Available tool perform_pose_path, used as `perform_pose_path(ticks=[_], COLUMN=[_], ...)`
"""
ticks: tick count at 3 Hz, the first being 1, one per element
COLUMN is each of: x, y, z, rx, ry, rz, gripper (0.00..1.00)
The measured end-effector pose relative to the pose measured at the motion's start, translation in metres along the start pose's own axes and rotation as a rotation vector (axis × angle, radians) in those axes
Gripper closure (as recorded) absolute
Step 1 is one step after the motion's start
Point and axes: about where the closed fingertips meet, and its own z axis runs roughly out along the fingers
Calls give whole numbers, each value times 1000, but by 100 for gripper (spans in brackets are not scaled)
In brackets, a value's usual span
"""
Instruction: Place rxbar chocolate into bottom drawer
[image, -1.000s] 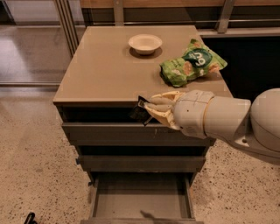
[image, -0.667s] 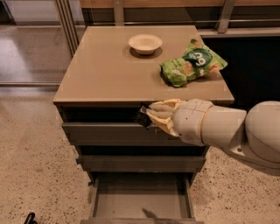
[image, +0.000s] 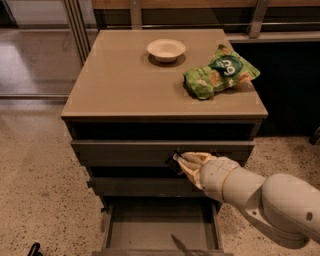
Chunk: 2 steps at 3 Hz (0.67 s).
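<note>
At frame centre, a shade toward 5 o'clock: gripper (image: 184, 161) hangs in front of the cabinet (image: 125, 85) face, level with the top drawer front (image: 120, 151). Tan fingers are pinched together on a small dark sliver at their tips. It reads as the rxbar (image: 173, 160), mostly hidden by the fingers, no lettering visible. The white, bulky arm (image: 280, 205) enters from 4 o'clock.

Bottom drawer (image: 150, 227) at 6 o'clock, pulled out. Its grey floor shows only a thin shadow near the front edge. The gripper sits above it, toward 1 o'clock from the floor's middle, and the bar is well apart from the floor.

Cabinet top: bowl (image: 166, 49) at 12 o'clock, green bag (image: 220, 74) at 2 o'clock. Neither concerns the task.

Step in hand, by judgement: the carry. Bar grasped, not yet placed.

Next move calls for a descent toward 6 o'clock, out from the closed fronts and over the open tray. The bar should come close to the floor before the fingers part.

Risks: clipping the middle front (image: 135, 186) on the way down, or releasing high, so the bar skids or lands on the rim.
</note>
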Motion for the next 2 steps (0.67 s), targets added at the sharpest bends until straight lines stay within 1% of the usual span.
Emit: perform_pose_path(ticks=[1, 2], x=[87, 147], y=[11, 20], z=[17, 33], rx=[14, 6], ry=[58, 98], rz=[163, 266], gripper=[100, 100])
